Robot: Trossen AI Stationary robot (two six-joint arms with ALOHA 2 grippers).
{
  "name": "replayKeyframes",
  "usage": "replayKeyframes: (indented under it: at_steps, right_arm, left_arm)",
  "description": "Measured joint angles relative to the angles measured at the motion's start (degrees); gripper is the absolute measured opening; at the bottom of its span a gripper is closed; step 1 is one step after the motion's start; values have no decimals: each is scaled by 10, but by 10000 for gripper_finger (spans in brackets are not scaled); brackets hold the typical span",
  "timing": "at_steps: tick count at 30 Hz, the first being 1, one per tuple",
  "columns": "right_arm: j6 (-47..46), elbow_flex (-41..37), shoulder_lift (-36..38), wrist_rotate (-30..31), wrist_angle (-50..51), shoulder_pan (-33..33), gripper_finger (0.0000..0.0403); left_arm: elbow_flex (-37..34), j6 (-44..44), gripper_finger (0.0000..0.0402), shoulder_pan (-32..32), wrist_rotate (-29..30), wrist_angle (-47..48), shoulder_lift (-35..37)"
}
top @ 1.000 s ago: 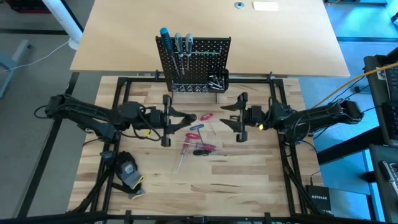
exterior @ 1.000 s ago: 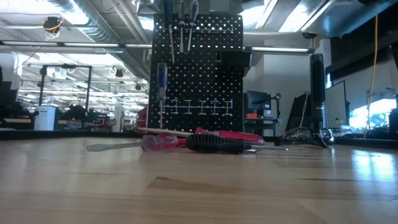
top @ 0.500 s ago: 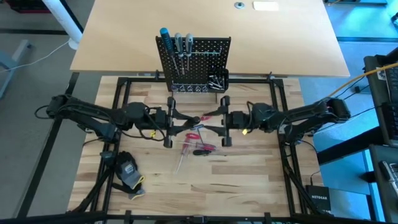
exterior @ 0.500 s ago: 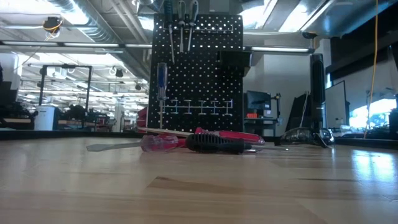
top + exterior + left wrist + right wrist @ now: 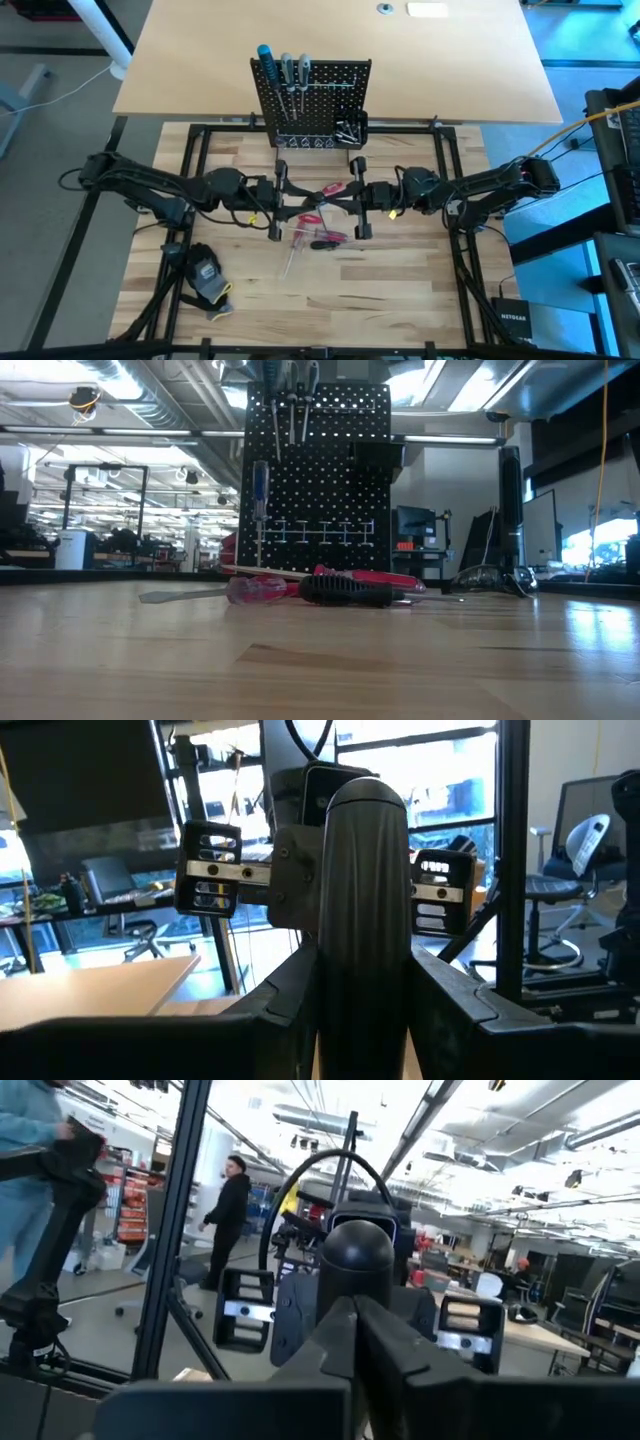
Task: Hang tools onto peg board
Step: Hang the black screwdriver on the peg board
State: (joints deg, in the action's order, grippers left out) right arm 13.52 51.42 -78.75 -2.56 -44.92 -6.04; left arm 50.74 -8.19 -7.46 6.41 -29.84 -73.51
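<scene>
The peg board (image 5: 312, 95) stands upright at the table's far side with a blue-handled screwdriver (image 5: 265, 55) and grey-handled ones (image 5: 292, 72) hanging on it. Loose tools lie mid-table: a red T-shaped key (image 5: 314, 210), a black-and-red handle (image 5: 328, 240) and a clear-handled screwdriver (image 5: 292, 255). High above them my left gripper (image 5: 305, 192) is shut on a dark-handled tool (image 5: 365, 900). My right gripper (image 5: 338, 192) faces it from the right, level and shut, right at that handle's rounded end (image 5: 358, 1255). The low view shows neither gripper. My left gripper pinches the dark handle (image 5: 365, 1000) between its two fingers, coming level from the table's left. The handle's rounded end (image 5: 365, 795) stands free beyond the fingers. The tool is lifted clear of the table. My right gripper: its shut fingers (image 5: 400, 1350) stand just before the handle's rounded end; whether they touch it, I cannot tell.
A black-and-yellow glove (image 5: 205, 275) lies at the near left. A small black bin (image 5: 350, 128) hangs on the peg board's right side. A black frame (image 5: 195, 150) borders the wooden table. People stand in the room beyond.
My right gripper has moved toward the table's left, up to my left gripper, and has shut from wide open. My left gripper has edged a little toward the right with the dark-handled tool. The tools on the table have not moved.
</scene>
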Motion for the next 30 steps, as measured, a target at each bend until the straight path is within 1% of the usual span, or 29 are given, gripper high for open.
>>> replayKeyframes:
  at_steps: [4, 9, 15, 21, 24, 27, 30]
  right_arm:
    - [-1, 0, -3, -7, -7, 0, 17]
    - [-2, 0, -3, -5, -7, 1, 4]
    - [-2, 0, -9, -3, -10, 1, 10]
    - [-2, 0, -11, -1, -6, 1, 3]
    - [-2, 0, -4, -2, 3, 1, 9]
    - [-2, 0, 21, -2, 42, -5, 21]
    - [-1, 0, 66, 17, 131, -15, 27]
  left_arm:
    - [0, 0, 104, 3, -2, -2, -10]
    - [0, 5, 104, 9, -3, 1, -10]
    - [0, 7, 104, 12, -3, 3, -17]
    - [0, 9, 104, 19, -2, 4, -22]
    - [0, 9, 104, 19, 0, 10, -19]
    - [-1, 9, 104, 17, 28, 28, -12]
    - [-1, -2, 104, 9, 89, 52, 4]
